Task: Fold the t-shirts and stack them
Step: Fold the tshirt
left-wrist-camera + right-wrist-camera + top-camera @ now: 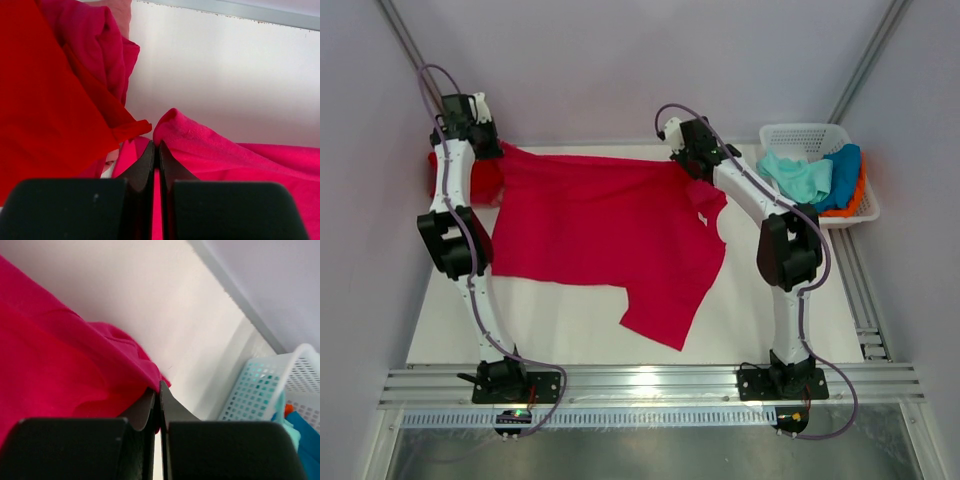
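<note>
Jaws of the left gripper (156, 146) are pressed together on a fold of the crimson-pink t-shirt (590, 225), with pink cloth showing in the slit between the fingers. The right gripper (159, 389) is closed just as tightly, pinching the same shirt's edge at its tips.

In the top view both sets of fingertips are hidden under the wrists, at the upper left and upper centre of the frame. A red t-shirt (485, 182) lies bunched at the upper left, partly behind the left arm; in the left wrist view it fills the left side and is cut off by the frame. At the upper right, a white basket (820, 133) holds crumpled mint-green (800, 178), blue (842, 170) and orange (861, 196) tees whose shapes cannot be made out.

The crimson-pink shirt lies spread across the middle of the table (570, 335), its far edge running left to right between the grippers. Its long axis runs left to right, and one flap points toward the lower right.
</note>
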You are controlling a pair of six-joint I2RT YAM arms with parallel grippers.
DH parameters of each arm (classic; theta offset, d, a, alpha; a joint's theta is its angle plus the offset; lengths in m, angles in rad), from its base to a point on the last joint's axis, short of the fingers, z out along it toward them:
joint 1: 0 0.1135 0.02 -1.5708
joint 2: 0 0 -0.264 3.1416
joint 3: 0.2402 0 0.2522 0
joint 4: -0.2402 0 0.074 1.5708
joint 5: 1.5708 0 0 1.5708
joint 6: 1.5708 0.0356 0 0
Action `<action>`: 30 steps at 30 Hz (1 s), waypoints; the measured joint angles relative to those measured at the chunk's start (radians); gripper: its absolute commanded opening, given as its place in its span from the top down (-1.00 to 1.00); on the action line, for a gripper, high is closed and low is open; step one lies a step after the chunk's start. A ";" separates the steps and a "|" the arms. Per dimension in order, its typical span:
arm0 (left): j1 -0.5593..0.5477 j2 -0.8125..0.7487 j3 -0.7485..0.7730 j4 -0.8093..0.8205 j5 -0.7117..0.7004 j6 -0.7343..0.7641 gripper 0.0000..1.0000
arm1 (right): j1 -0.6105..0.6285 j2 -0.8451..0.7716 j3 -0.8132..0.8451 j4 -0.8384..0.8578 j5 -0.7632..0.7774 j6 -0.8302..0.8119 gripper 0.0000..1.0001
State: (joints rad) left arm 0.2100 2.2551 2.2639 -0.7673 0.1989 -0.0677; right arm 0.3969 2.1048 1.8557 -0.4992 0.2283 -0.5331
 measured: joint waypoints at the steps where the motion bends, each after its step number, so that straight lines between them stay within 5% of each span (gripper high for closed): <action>1: 0.000 0.003 0.000 0.000 0.005 -0.001 1.00 | -0.003 0.000 0.017 0.002 0.006 -0.003 0.94; 30: -0.008 0.093 -0.027 0.113 0.132 -0.034 1.00 | -0.037 -0.037 0.061 -0.145 0.006 -0.016 0.94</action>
State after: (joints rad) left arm 0.2024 2.3482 2.2368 -0.6540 0.3305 -0.1020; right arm 0.3595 2.0678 1.9163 -0.6445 0.2348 -0.5488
